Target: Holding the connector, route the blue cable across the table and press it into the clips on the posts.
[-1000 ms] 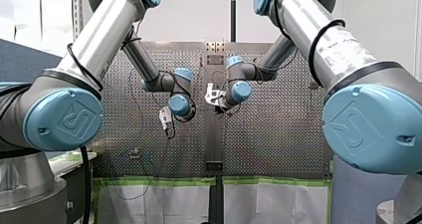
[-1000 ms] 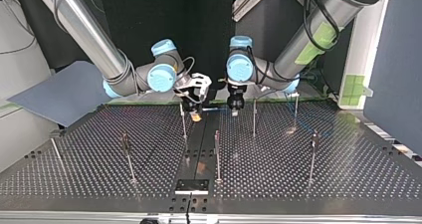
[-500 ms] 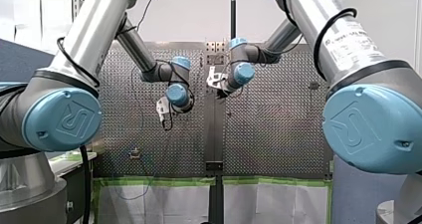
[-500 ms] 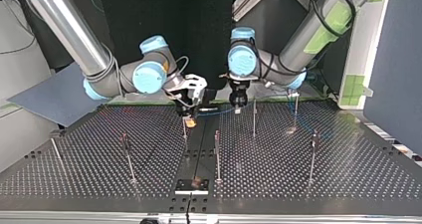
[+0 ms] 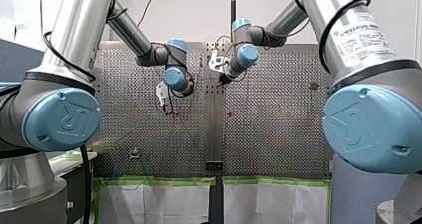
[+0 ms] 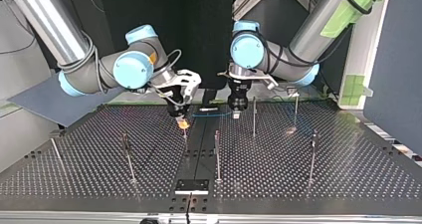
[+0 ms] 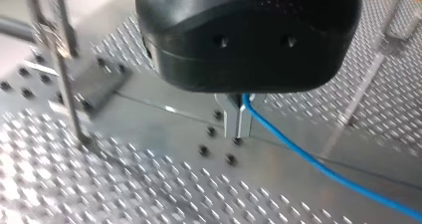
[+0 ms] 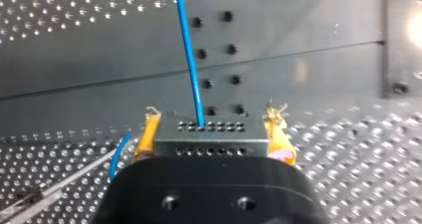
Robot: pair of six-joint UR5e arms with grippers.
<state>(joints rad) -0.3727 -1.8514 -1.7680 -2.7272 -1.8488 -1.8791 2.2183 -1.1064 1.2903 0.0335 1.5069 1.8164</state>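
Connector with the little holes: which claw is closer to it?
Right. My right claw clamps the connector between its yellow pads. My left claw is apart from it, pinching the blue cable further along.

The blue cable (image 8: 189,59) looks smooth and glossy, the perforated table (image 8: 308,20) shiny metal.

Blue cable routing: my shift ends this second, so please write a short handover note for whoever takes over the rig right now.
My left pincer: shut on the blue cable, high over the table.
My right pincer: shut on the connector, yellow pads at its sides; the cable leaves its front.
Done: cable spans between the two pincers at the top view's far side.
Left: no clip on the posts visibly holds the cable; route it across and press it in.
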